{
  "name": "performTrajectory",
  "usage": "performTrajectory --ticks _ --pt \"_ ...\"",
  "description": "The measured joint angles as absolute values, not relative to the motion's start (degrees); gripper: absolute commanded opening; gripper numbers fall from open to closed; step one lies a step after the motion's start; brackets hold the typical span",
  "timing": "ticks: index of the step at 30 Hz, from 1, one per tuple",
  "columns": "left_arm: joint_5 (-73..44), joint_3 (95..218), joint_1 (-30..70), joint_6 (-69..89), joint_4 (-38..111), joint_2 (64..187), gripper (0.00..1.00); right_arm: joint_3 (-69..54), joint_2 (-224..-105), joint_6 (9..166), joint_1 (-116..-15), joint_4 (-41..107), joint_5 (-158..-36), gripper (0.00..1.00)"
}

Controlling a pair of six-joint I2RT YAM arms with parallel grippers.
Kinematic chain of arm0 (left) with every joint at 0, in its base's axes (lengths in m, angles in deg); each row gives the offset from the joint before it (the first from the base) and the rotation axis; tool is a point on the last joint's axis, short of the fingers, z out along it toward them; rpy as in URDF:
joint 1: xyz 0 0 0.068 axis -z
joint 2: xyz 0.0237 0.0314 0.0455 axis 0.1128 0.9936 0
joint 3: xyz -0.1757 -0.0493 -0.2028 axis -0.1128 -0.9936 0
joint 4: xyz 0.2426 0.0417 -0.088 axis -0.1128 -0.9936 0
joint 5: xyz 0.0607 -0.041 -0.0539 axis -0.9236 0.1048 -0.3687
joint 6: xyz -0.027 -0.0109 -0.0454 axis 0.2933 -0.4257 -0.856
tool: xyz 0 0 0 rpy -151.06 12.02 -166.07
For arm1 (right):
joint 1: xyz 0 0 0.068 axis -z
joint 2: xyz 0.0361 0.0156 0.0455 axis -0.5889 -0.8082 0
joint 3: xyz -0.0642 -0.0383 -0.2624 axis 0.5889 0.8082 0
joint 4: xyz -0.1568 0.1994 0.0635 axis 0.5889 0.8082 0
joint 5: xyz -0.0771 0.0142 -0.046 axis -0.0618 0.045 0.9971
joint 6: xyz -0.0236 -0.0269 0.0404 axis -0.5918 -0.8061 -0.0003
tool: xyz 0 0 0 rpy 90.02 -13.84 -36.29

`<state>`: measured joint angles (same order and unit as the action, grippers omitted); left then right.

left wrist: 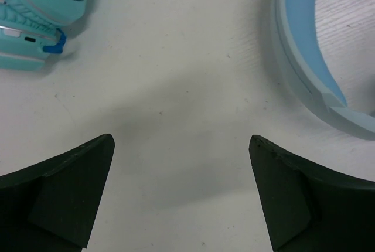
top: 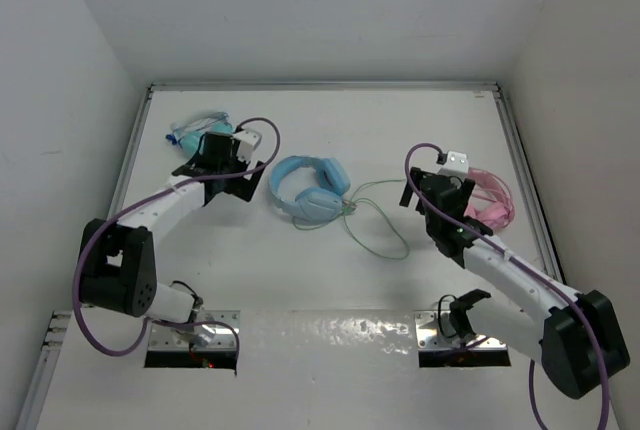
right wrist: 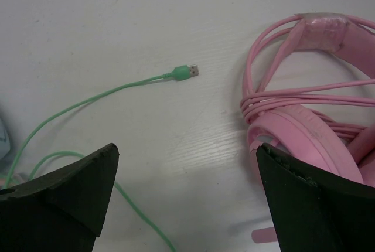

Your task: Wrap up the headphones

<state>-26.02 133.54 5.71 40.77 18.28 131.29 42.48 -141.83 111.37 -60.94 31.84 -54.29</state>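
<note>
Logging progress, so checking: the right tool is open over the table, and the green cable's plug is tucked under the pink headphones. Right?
Not quite. The right tool is open, but the plug of the green cable lies bare on the table, apart from the pink headphones, not under them. The right wrist view shows it.

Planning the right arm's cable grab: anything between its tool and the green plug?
Nothing visible. The open right tool faces bare table up to the green cable plug; the pink headphones lie beside, clear of it.
</note>
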Motion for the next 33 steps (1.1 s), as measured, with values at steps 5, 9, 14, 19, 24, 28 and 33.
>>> performTrajectory --ticks 5,9,14,19,24,28,33 --pt "-19.03 139.88 6.47 42.49 15.20 133.52 0.93 42.43 -142.49 107.87 -60.92 28.98 -62.33 0.93" --pt "-19.51 157.41 9.40 41.79 13.34 146.06 0.92 41.34 -145.31 105.01 -61.05 27.34 -72.28 0.89" --pt "-19.90 169.25 11.11 39.98 13.71 161.27 0.86 40.95 -146.32 102.93 -61.62 25.62 -77.08 0.89" --pt "-17.13 169.30 11.46 39.65 9.21 167.39 0.70 40.95 -147.06 101.89 -61.73 25.02 -77.17 0.89" --pt "-15.09 167.74 12.14 40.24 7.66 167.55 0.52 40.95 -148.24 101.21 -61.73 25.07 -76.71 0.85" --pt "-15.66 166.43 12.94 41.05 5.54 168.14 0.00 40.95 -149.13 99.98 -61.73 25.05 -77.41 0.73" --pt "-14.39 168.42 12.79 40.55 3.57 168.84 0.00 40.58 -151.58 96.73 -62.29 25.27 -84.67 0.56"
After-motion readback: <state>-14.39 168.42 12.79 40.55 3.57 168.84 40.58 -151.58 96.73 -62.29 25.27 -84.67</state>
